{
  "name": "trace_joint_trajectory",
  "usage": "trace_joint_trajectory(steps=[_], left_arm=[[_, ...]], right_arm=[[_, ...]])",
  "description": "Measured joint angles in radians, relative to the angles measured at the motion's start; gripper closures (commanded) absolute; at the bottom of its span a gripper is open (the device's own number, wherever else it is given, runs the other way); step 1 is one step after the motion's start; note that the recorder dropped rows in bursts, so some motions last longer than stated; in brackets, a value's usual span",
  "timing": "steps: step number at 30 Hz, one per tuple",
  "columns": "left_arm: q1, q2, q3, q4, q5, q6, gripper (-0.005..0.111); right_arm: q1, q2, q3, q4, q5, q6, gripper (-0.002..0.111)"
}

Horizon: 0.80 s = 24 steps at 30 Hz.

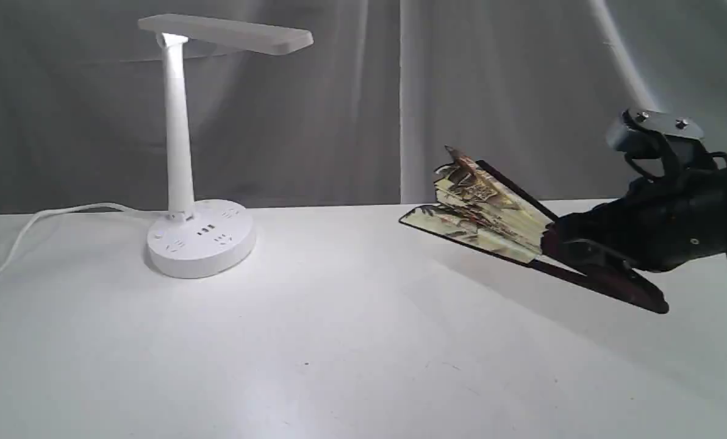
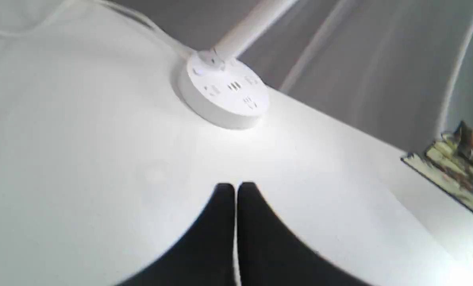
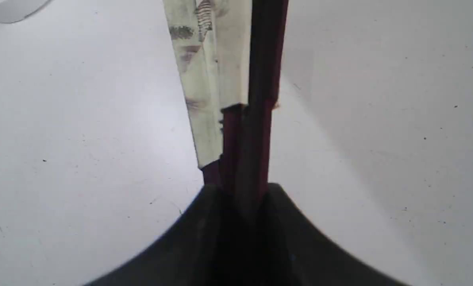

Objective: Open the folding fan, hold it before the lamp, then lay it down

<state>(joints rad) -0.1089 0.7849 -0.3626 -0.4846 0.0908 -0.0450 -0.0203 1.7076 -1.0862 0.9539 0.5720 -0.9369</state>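
The folding fan (image 1: 488, 210) hangs partly spread above the white table on the right, its painted cream leaf (image 3: 204, 71) pointing left toward the lamp and its maroon ribs (image 3: 256, 131) running back. My right gripper (image 1: 568, 247) is shut on those ribs, as the right wrist view shows (image 3: 238, 190). The lit white lamp (image 1: 183, 158) stands at the back left, well apart from the fan. My left gripper (image 2: 235, 188) is shut and empty, high over the table in front of the lamp's round base (image 2: 224, 93); the fan's edge (image 2: 454, 171) shows at the side of that view.
The lamp's white cord (image 1: 28, 228) trails off the left side of the table. A grey curtain (image 1: 461, 91) closes off the back. The white tabletop (image 1: 339, 341) spreads between lamp and fan.
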Motion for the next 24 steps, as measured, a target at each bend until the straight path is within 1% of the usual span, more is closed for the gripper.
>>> trace_joint_trajectory(steps=[5, 6, 9, 11, 13, 15, 17, 19, 24], left_arm=[[-0.23, 0.294, -0.079, -0.019, -0.171, -0.021, 0.107], [-0.289, 0.355, -0.105, -0.019, -0.208, -0.045, 0.107], [-0.402, 0.531, -0.185, -0.011, -0.272, -0.114, 0.107], [-0.445, 0.616, -0.249, 0.008, -0.29, -0.164, 0.107], [-0.463, 0.718, -0.326, 0.073, -0.291, -0.252, 0.107], [-0.465, 0.79, -0.393, 0.152, -0.279, -0.352, 0.107], [-0.465, 0.857, -0.459, 0.277, -0.258, -0.464, 0.107], [-0.465, 0.906, -0.51, 0.419, -0.231, -0.543, 0.107], [-0.467, 0.988, -0.609, 0.702, -0.136, -0.609, 0.107]], right_arm=[[0.0, -0.018, 0.039, 0.081, 0.007, -0.078, 0.108], [0.0, -0.018, 0.049, 0.108, 0.013, -0.097, 0.108], [0.0, -0.024, 0.073, 0.18, 0.032, -0.16, 0.108], [0.0, -0.024, 0.091, 0.232, 0.051, -0.199, 0.108], [0.0, -0.024, 0.108, 0.279, 0.067, -0.238, 0.108], [0.0, -0.024, 0.129, 0.343, 0.086, -0.291, 0.108], [0.0, -0.024, 0.143, 0.385, 0.099, -0.341, 0.108], [0.0, -0.024, 0.151, 0.424, 0.108, -0.381, 0.108], [0.0, -0.024, 0.159, 0.453, 0.115, -0.415, 0.108]])
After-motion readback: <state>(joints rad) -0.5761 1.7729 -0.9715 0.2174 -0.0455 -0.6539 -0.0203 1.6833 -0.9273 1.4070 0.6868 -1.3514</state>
